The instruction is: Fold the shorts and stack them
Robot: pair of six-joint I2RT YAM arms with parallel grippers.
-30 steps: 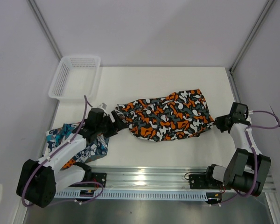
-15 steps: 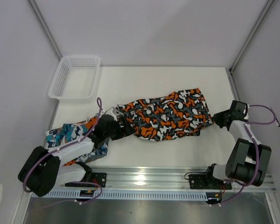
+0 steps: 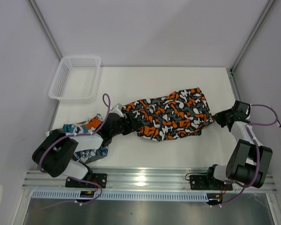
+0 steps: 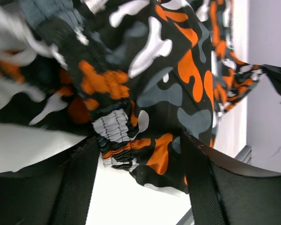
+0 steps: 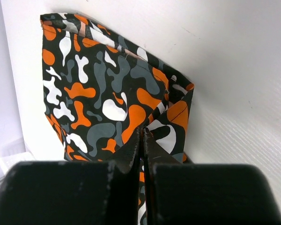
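Camouflage shorts (image 3: 171, 117), orange/black/white/grey blotch print: lie rumpled, drawn out left to right across the middle of the table (image 3: 178, 79). The elastic waistband is bunched at the left end and a hem corner is folded over at the right end. Patchwork shorts (image 3: 90, 153), teal-blue/orange/white: crumpled heap at the table's near left, only partly visible, near the camouflage pair's left end.
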